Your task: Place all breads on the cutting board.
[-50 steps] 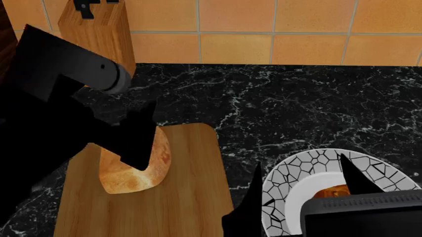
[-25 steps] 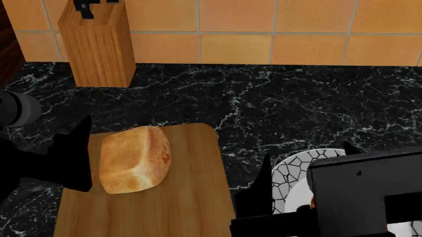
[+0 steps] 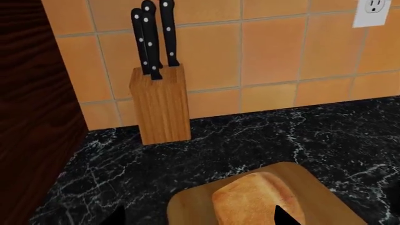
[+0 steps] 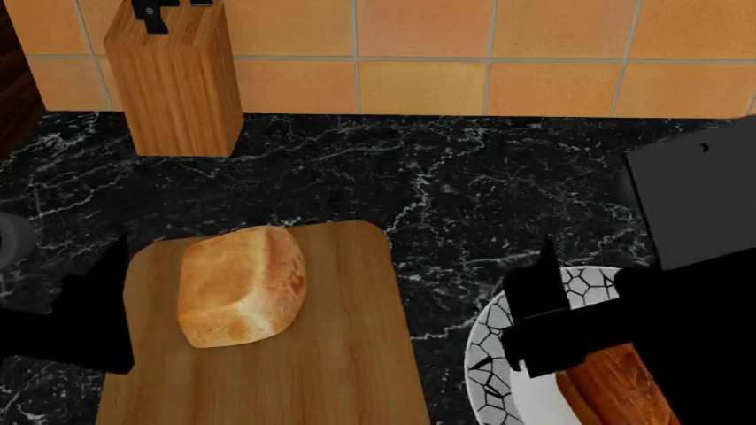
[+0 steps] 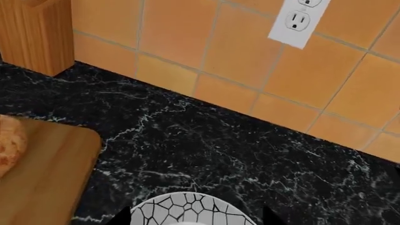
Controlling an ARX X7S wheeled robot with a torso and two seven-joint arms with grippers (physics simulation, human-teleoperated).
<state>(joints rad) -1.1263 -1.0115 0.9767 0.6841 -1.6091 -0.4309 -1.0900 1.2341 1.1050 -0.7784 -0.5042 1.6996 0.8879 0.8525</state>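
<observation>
Compared with half a second earlier, the left gripper (image 4: 101, 310) has drawn further off the cutting board (image 4: 343, 372), and the right gripper (image 4: 567, 332) has risen above the plate (image 4: 490, 354). The pale, crusty loaf chunk (image 4: 240, 285) lies on the smooth wooden board. The darker glossy roll (image 4: 614, 385) lies on the plate, not gripped; left finger spread cannot be told. Black marbled bench (image 4: 473, 195); wooden knife block (image 4: 173, 75).
</observation>
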